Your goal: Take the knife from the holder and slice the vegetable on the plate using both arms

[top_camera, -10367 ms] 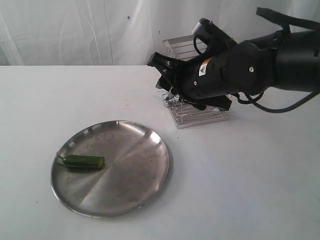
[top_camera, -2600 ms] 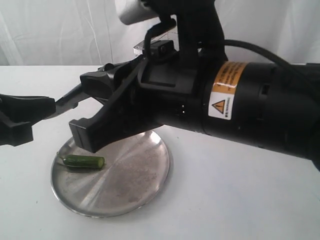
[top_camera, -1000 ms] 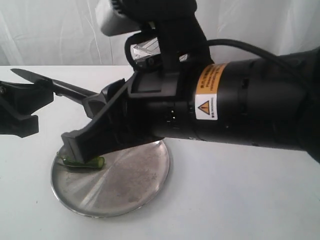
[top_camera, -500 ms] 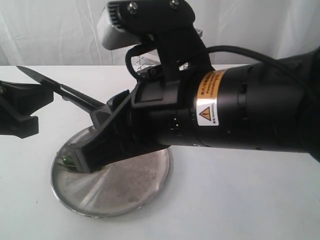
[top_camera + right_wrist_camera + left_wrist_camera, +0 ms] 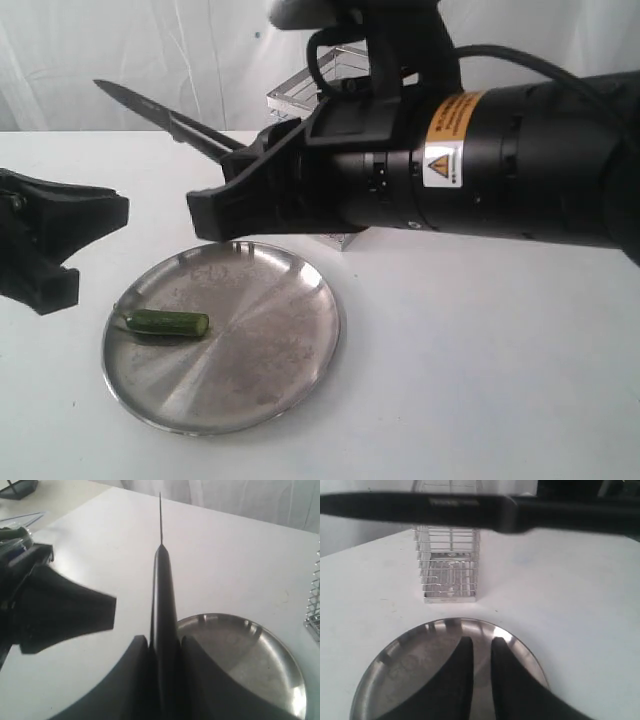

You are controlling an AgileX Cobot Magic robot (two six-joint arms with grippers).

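**A:** anything readable in these?

**B:** not really. There's a yellow-orange label (image 5: 452, 135) on the right arm (image 5: 540, 170) with a black warning triangle (image 5: 437, 168), lettering too small to read. Pale print on the knife (image 5: 420, 507) blade, just blur.

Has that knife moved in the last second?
Yes. The knife has lifted higher above the plate and drawn back rightward toward the holder, carried by the right gripper.
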